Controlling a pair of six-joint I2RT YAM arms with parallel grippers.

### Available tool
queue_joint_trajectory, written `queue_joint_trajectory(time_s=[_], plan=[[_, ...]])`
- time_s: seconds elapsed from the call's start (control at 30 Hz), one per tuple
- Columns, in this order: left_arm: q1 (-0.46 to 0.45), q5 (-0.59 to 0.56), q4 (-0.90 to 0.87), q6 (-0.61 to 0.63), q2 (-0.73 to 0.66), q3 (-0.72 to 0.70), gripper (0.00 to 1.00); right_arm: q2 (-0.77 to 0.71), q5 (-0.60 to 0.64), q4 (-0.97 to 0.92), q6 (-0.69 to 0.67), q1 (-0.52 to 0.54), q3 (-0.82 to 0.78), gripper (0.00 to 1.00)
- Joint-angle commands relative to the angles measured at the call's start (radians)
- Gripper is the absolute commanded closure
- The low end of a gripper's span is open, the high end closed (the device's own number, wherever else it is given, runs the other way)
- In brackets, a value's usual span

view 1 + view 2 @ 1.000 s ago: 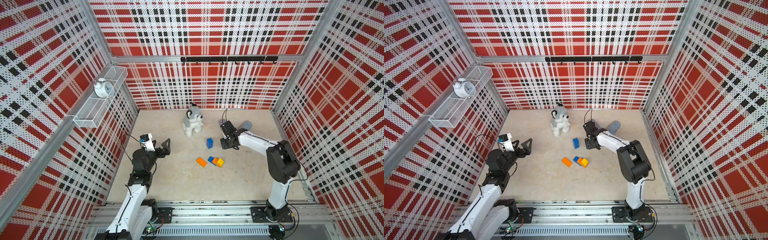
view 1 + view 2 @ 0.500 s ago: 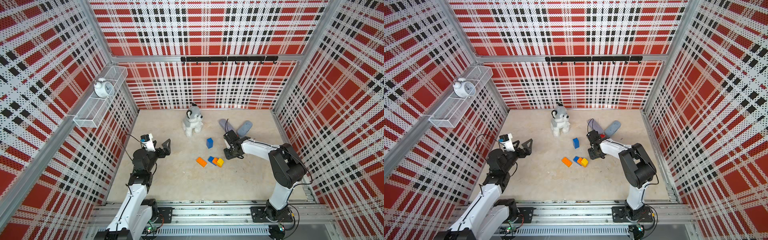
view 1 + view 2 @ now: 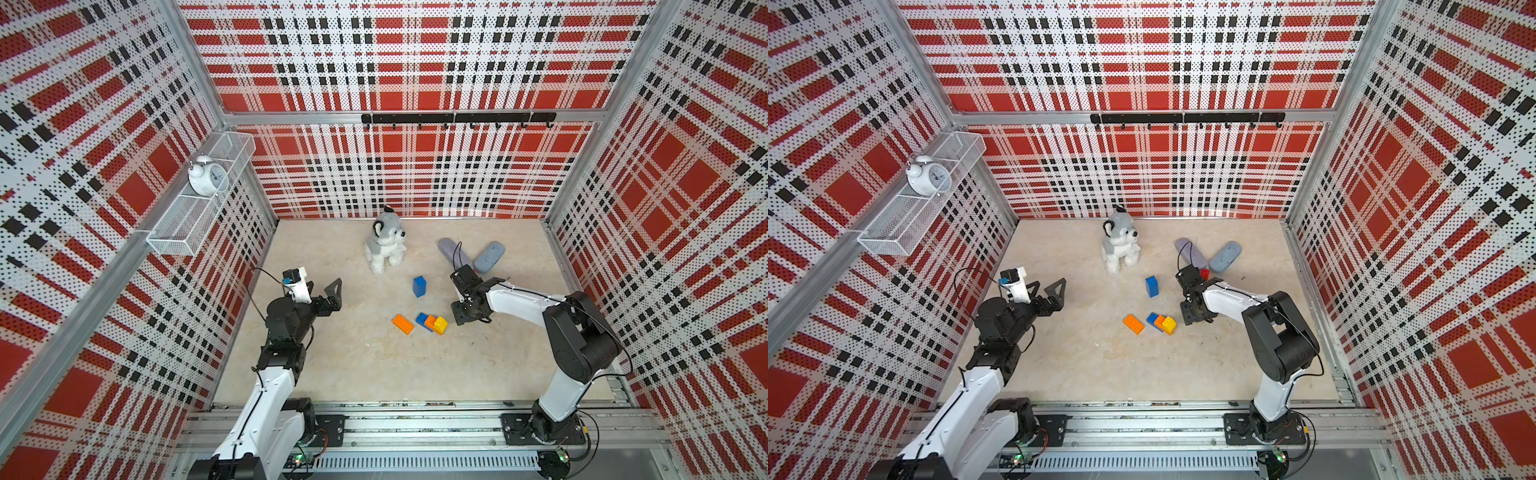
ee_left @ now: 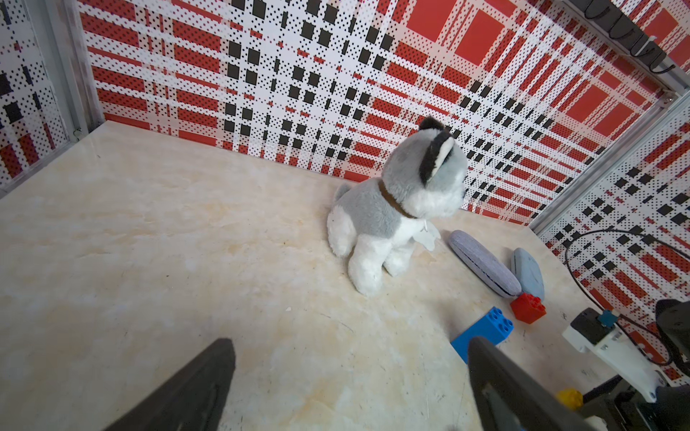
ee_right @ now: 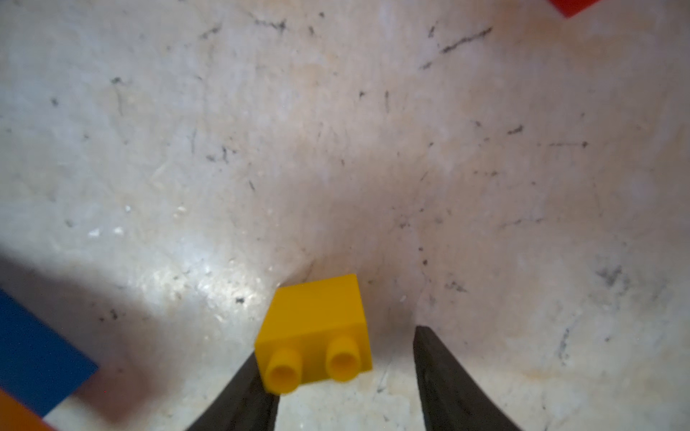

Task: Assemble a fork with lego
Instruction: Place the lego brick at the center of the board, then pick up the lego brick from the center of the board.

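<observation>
beige table (image 3: pixel 374 365): your right gripper (image 5: pixel 338 347) stands parted around a yellow brick (image 5: pixel 313 317), one finger against it, the other clear. your left gripper (image 4: pixel 350 341) is spread wide. more lego (image 3: pixel 430 322) lies near, mid-table.

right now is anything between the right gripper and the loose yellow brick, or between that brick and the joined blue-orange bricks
Nothing visible does. The yellow brick stands upright inside the open right gripper, touching one finger and clear of the other. Toward the joined bricks there is only that finger and bare table.
</observation>
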Motion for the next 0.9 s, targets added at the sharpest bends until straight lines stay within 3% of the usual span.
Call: queue_joint_trajectory(time_s=[0.0,0.6,0.87], plan=[[-0.006,0.009,0.024,0.013,0.0,-0.006,0.0,-0.023,0.067,-0.053,0.012,-0.011,-0.024,0.41],[-0.007,0.008,0.026,0.022,0.008,-0.003,0.0,0.046,0.116,-0.028,0.004,-0.137,0.031,0.4],[-0.006,0.009,0.026,0.028,0.018,0.001,0.0,0.097,0.047,0.026,-0.005,-0.159,0.078,0.41]])
